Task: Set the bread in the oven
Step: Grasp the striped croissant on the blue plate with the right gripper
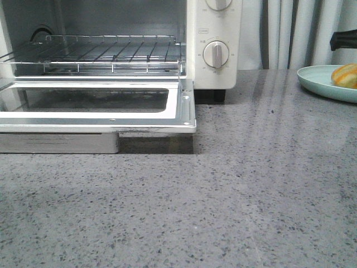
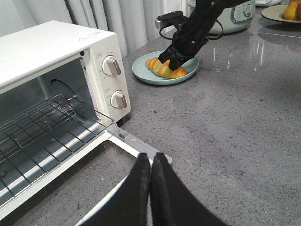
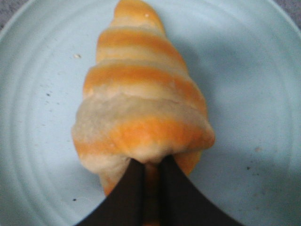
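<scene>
The bread [image 3: 141, 103], golden-orange with cream stripes, lies on a pale teal plate [image 3: 37, 117]. My right gripper [image 3: 150, 165] is shut on one end of it, with the bread pinched between the fingers. The left wrist view shows the same: right gripper [image 2: 175, 63], bread [image 2: 162, 68], plate [image 2: 141, 74]. In the front view the bread [image 1: 346, 75] and plate [image 1: 318, 78] are at the far right. The cream-white oven [image 1: 217, 33] stands at the left with its door [image 1: 100, 114] down and its wire rack [image 1: 111, 53] bare. My left gripper [image 2: 150, 157] is shut and empty above the door's corner [image 2: 136, 143].
A grey speckled counter [image 1: 251, 184] lies between the oven and the plate. A white cooker [image 2: 230, 14] and a plate of fruit [image 2: 284, 12] stand behind the plate. Curtains [image 1: 295, 28] hang at the back.
</scene>
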Controlling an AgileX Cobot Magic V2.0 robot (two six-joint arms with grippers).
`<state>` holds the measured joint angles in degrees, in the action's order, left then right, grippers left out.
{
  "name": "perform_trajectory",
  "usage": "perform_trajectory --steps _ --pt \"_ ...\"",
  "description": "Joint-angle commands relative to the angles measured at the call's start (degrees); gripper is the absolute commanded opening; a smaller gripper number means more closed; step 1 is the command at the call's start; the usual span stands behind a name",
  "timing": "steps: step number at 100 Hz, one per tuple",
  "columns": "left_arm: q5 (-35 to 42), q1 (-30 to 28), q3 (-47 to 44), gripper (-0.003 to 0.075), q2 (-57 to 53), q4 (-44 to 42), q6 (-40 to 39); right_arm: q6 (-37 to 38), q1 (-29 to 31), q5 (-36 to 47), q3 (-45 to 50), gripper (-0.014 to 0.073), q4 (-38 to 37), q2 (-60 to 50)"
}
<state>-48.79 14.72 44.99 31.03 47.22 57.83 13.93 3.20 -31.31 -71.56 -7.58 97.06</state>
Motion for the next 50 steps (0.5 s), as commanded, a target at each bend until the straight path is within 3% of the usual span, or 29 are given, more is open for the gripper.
perform_trajectory --steps 1,19,39,50 --pt "2.66 -0.14 1.75 -0.0022 0.31 2.9 -0.68 -0.27 0.14 6.07 -1.12 -0.0069 -0.19 -6.1" --pt "2.78 -0.14 1.75 -0.0022 0.31 2.9 -0.68 -0.27 -4.33 16.92 -1.65 -0.0068 -0.19 -19.6" --pt "4.0 -0.14 1.75 -0.0022 0.31 2.9 -0.68 -0.77 -14.68 8.77 -10.64 -0.0069 -3.14 -24.64" --pt "4.68 -0.14 1.75 -0.0022 0.31 2.9 -0.68 -6.3 -24.47 6.08 -16.02 -0.0069 -3.63 -24.63"
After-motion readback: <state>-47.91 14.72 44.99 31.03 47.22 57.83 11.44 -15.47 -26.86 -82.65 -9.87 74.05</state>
